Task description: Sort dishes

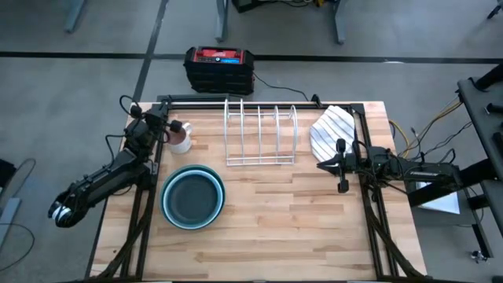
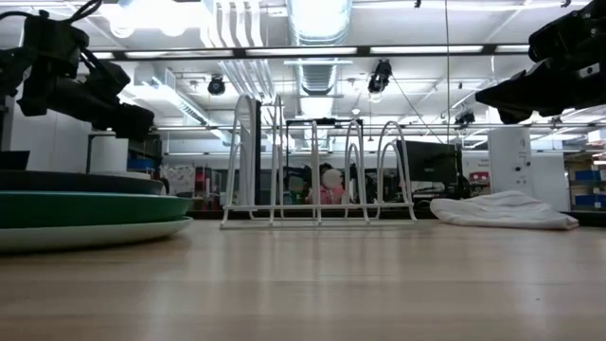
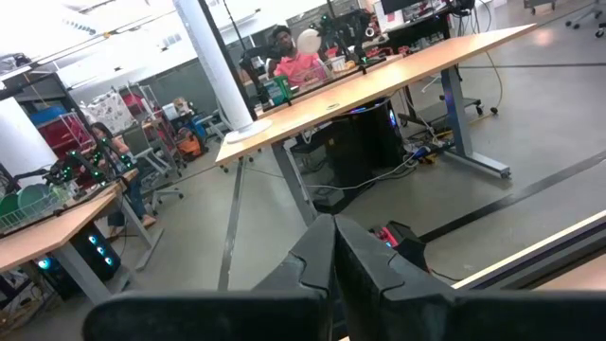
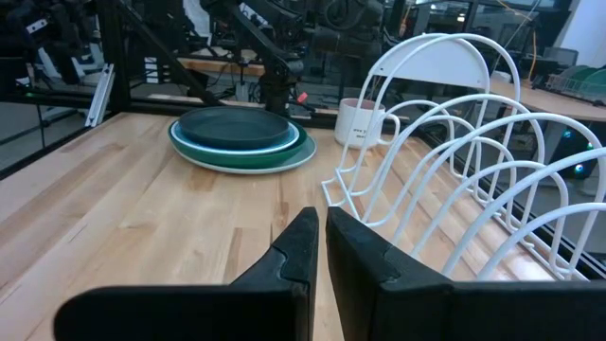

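Left claw (image 1: 167, 126) sits up at the upper left of the overhead frame, just beside the pinkish mug (image 1: 181, 138), and the left wrist view shows its two dark fingers (image 3: 312, 260) pressed together with nothing between them, pointing out past the desk edge toward the room. Right claw (image 1: 340, 165) hangs at the right of centre in the overhead frame, over the desk (image 1: 291, 220), just below the white striped cloth (image 1: 331, 130); its own wrist view has the fingers (image 4: 301, 248) nearly closed, only a thin slit between them, holding nothing. Now the dishes: the stack of plates (image 1: 192, 196) lies at lower left of the overhead frame, flat on the wood, a dark grey plate on top nested in teal and green-rimmed ones. From desk level the stack (image 2: 85, 208) fills the left edge, dark on top, green band under it, pale rim at the bottom. The white wire dish rack (image 1: 261, 134) stands upper centre, between mug and cloth, well apart from the stack, its slots holding no dish. In the right wrist view the stack (image 4: 241, 137) sits left of the rack's hoops (image 4: 454, 170), mug (image 4: 360, 121) beside it. A black and red box (image 1: 219, 67) rests on the floor beyond the desk's far edge.
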`<state>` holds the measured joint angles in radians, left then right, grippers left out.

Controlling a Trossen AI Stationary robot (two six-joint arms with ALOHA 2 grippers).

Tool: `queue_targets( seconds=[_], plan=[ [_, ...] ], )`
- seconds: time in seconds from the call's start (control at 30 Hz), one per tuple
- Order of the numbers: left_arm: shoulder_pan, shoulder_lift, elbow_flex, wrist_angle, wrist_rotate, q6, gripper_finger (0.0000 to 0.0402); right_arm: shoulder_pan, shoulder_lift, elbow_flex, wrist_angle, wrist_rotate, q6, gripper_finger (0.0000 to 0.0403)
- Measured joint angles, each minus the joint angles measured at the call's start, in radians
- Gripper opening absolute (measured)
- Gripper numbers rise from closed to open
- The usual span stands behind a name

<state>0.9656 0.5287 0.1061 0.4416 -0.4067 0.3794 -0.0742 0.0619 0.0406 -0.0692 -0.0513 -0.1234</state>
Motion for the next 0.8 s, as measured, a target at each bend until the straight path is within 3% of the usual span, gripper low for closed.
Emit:
queue_targets(
  seconds=[0.1,0.37,0.43,0.5,0.57,0.7,0.8],
  plan=[
    [0.0,0.0,0.0,0.0,0.0,0.0,0.0,0.0,0.0,0.0,0.0,0.0,-0.007,0.0018],
    [0.0,0.0,0.0,0.0,0.0,-0.012,0.0,0.0,0.0,0.0,0.0,0.0,-0.359,0.0018],
    [-0.003,-0.001,0.0,-0.003,0.013,-0.192,0.0,0.0,0.0,0.0,0.0,0.0,-0.381,0.0018],
    [-0.003,-0.001,0.007,-0.023,0.094,-0.458,0.0,0.0,0.0,0.0,0.0,0.0,-0.415,0.0018],
    [-0.005,0.0,0.028,-0.026,0.222,-0.531,0.0,0.0,0.0,0.0,0.011,0.0,-0.448,0.0018],
    [-0.04,-0.034,0.059,-0.064,0.27,-0.616,0.0,0.0,-0.002,0.001,0.059,0.002,-0.359,0.0018],
    [-0.081,-0.054,0.099,-0.004,0.566,-0.566,0.0,-0.001,-0.002,0.001,0.107,0.007,-0.271,0.0018]
  ],
)
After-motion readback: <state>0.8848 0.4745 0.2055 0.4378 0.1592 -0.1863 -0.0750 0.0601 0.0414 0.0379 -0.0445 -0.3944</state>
